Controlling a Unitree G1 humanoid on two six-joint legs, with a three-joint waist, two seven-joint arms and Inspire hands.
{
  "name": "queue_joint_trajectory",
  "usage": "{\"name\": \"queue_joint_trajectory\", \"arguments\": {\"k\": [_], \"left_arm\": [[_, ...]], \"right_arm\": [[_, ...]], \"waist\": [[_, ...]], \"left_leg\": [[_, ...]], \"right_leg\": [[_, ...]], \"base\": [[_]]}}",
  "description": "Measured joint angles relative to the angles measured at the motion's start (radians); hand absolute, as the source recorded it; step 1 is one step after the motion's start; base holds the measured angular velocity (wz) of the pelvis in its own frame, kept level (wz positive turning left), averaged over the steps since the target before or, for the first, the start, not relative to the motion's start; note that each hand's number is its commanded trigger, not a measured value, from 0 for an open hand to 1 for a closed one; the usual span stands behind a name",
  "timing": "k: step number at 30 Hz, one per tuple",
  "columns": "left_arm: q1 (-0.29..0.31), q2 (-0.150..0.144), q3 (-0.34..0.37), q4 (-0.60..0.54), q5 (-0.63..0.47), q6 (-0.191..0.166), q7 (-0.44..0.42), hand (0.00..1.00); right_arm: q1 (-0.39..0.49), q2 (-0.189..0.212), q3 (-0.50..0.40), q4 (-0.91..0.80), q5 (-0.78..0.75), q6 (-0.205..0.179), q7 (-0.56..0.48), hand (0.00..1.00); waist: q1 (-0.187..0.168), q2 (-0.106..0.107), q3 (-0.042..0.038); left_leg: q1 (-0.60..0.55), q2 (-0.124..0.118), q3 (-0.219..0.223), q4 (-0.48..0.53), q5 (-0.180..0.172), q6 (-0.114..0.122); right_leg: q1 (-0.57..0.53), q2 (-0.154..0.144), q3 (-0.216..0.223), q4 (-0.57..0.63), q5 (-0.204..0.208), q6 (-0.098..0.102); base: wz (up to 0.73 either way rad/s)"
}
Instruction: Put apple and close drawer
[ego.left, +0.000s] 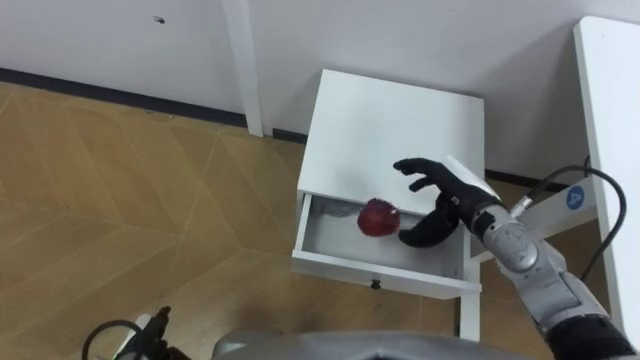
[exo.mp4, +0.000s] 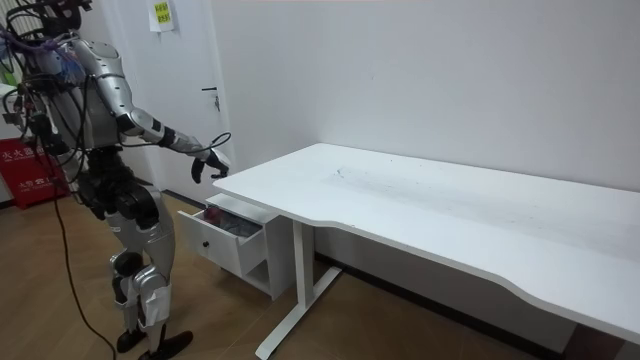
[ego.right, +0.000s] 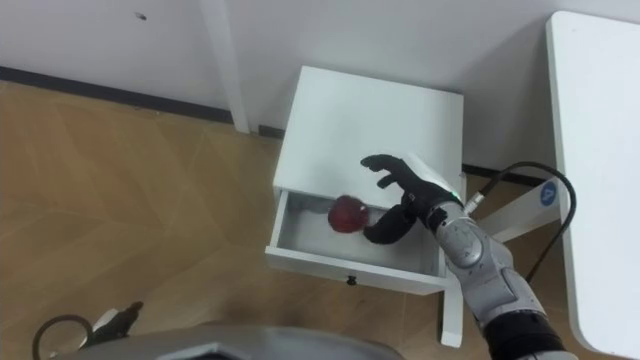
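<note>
The apple seems to lie in the open drawer, the right hand beside it with fingers spread wide, and closing remains.

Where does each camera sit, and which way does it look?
Left eye view: on the robot's head, facing down at the open drawer and apple; its right hand and forearm show.
Right eye view: beside it on the head, same downward look, same arm.
Room view: off in the room, facing the whole standing robot and white table.
Shared: right hand above the drawer.
</note>
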Motion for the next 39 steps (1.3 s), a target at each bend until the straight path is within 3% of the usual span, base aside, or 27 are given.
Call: {"name": "queue_joint_trajectory", "arguments": {"k": [18,23,27,29,30,31,32,33,34,35,36,37,38,39], "left_arm": [[0.003,-0.018,-0.002,0.004,-0.008,-0.001,0.017,0.00],[0.007,-0.037,0.042,0.008,-0.007,-0.002,0.027,0.00],[0.025,-0.051,0.078,0.009,-0.010,-0.009,0.047,0.00],[0.025,-0.051,0.107,0.024,-0.011,-0.019,0.050,0.00],[0.024,-0.050,0.114,0.034,-0.011,-0.021,0.051,0.00],[0.013,-0.044,0.124,0.043,-0.011,-0.023,0.052,0.00],[0.004,-0.042,0.140,0.060,-0.010,-0.026,0.053,0.00],[0.000,-0.042,0.143,0.073,-0.011,-0.029,0.053,0.00],[-0.015,-0.033,0.144,0.103,-0.016,-0.036,0.052,0.00],[-0.031,-0.023,0.146,0.126,-0.035,-0.035,0.052,0.00],[-0.039,-0.020,0.146,0.131,-0.040,-0.033,0.053,0.00],[-0.050,-0.019,0.147,0.150,-0.051,-0.024,0.056,0.00],[-0.065,-0.017,0.147,0.157,-0.051,-0.011,0.057,0.00],[-0.068,-0.016,0.147,0.156,-0.050,-0.005,0.060,0.00]], "right_arm": [[0.001,0.024,-0.015,0.126,0.013,-0.009,-0.008,0.00],[0.010,0.069,-0.102,0.289,0.129,-0.029,-0.103,0.00],[0.041,0.082,-0.195,0.412,0.208,-0.037,-0.167,0.00],[0.067,0.081,-0.283,0.497,0.276,-0.030,-0.204,0.00],[0.075,0.080,-0.309,0.513,0.284,-0.028,-0.217,0.00],[0.097,0.074,-0.353,0.547,0.288,-0.026,-0.247,0.00],[0.109,0.065,-0.380,0.605,0.297,-0.020,-0.273,0.00],[0.113,0.059,-0.388,0.626,0.301,-0.017,-0.280,0.00],[0.121,0.055,-0.394,0.661,0.318,-0.011,-0.289,0.00],[0.120,0.055,-0.395,0.671,0.321,-0.008,-0.293,0.00],[0.120,0.055,-0.392,0.674,0.323,-0.010,-0.293,0.00],[0.119,0.054,-0.392,0.696,0.332,-0.015,-0.295,0.00],[0.119,0.055,-0.377,0.721,0.343,-0.017,-0.296,0.00],[0.119,0.055,-0.366,0.736,0.352,-0.016,-0.295,0.00]], "waist": [[-0.016,0.002,0.0044],[-0.019,-0.005,-0.0018],[-0.039,0.004,-0.0022],[-0.072,0.014,-0.0026],[-0.076,0.017,-0.0034],[-0.085,0.020,-0.0048],[-0.095,0.032,-0.0062],[-0.098,0.043,-0.0096],[-0.101,0.074,-0.0082],[-0.099,0.092,-0.0009],[-0.104,0.102,0.0023],[-0.122,0.126,0.0111],[-0.131,0.141,0.0125],[-0.133,0.141,0.0122]], "left_leg": [[0.005,0.000,0.001,-0.002,0.000,0.000],[0.007,-0.001,-0.001,-0.001,0.000,0.000],[0.012,-0.003,0.007,0.008,-0.003,0.005],[0.012,-0.011,0.036,0.039,-0.015,0.020],[0.014,-0.014,0.045,0.041,-0.015,0.021],[0.018,-0.024,0.078,0.059,-0.027,0.039],[0.013,-0.031,0.084,0.089,-0.032,0.049],[0.006,-0.025,0.082,0.108,-0.040,0.061],[-0.004,-0.009,0.086,0.136,-0.050,0.076],[-0.026,0.009,0.097,0.166,-0.070,0.078],[-0.040,0.020,0.101,0.187,-0.074,0.079],[-0.060,0.043,0.100,0.212,-0.076,0.082],[-0.070,0.055,0.100,0.214,-0.078,0.080],[-0.071,0.055,0.100,0.216,-0.082,0.079]], "right_leg": [[0.009,-0.001,-0.001,-0.001,0.000,0.000],[0.009,-0.002,-0.007,0.001,0.000,0.000],[-0.003,-0.011,-0.010,0.059,-0.014,0.008],[-0.115,-0.051,-0.002,0.323,-0.059,0.026],[-0.163,-0.065,0.003,0.426,-0.055,0.028],[-0.271,-0.093,0.018,0.621,-0.009,0.029],[-0.375,-0.109,0.060,0.787,0.102,0.038],[-0.427,-0.104,0.077,0.857,0.194,0.050],[-0.548,-0.088,0.122,1.015,0.341,0.061],[-0.688,-0.074,0.139,1.281,0.272,0.048],[-0.757,-0.069,0.137,1.410,0.230,0.035],[-0.858,-0.065,0.120,1.604,0.166,0.020],[-0.920,-0.069,0.116,1.714,0.125,0.020],[-0.937,-0.075,0.118,1.743,0.109,0.022]], "base": [[0.00],[0.01],[0.03],[0.08],[0.03],[0.00],[-0.04],[-0.23],[-0.50],[-0.57],[-0.43],[-0.11],[0.00],[0.04]]}}
